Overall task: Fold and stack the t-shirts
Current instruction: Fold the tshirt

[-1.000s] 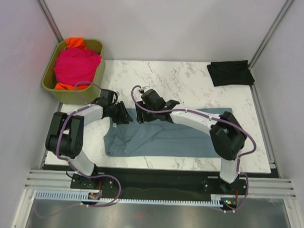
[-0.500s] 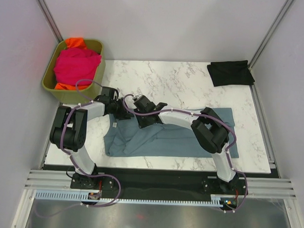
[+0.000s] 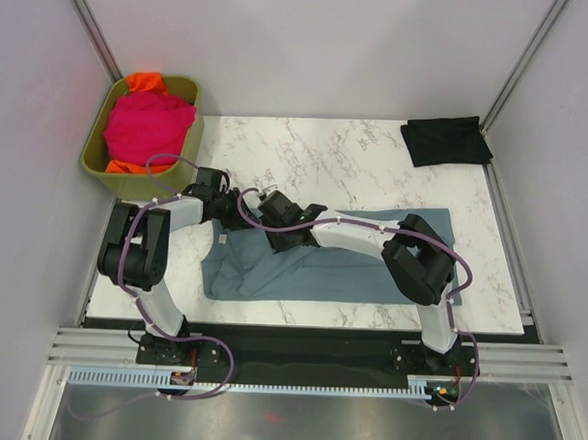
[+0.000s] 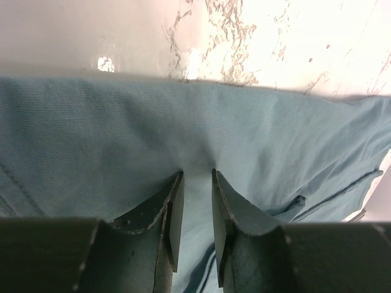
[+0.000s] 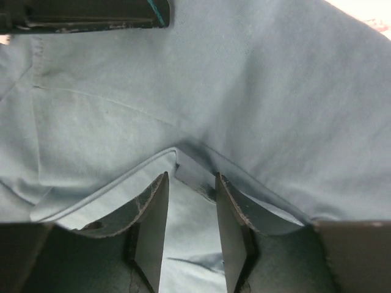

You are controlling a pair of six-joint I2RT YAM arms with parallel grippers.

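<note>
The slate blue-grey t-shirt (image 3: pixel 370 266) lies as a long band across the near part of the marble table (image 3: pixel 325 154). My left gripper (image 3: pixel 238 216) and right gripper (image 3: pixel 274 237) sit close together at its far left edge. In the left wrist view the jaws (image 4: pixel 197 177) stand narrowly apart with blue-grey cloth (image 4: pixel 91 140) beneath them. In the right wrist view the jaws (image 5: pixel 190 180) are closing on a folded hem of the same shirt (image 5: pixel 275 91), which peaks at their tips. A black t-shirt (image 3: pixel 446 140) lies folded at the far right corner. Magenta-pink (image 3: pixel 148 123) and orange (image 3: pixel 144 81) shirts are in the bin.
The olive-green bin (image 3: pixel 185 149) stands off the table's far left corner, close to the left arm. Grey walls and metal posts close in both sides. Bare marble (image 4: pixel 275 36) shows beyond the shirt's edge. The left arm's dark body (image 5: pixel 85 13) is just ahead of the right gripper.
The left gripper has moved slightly toward the far side, the right one a little toward the near side. The two now sit over the shirt's left end.
</note>
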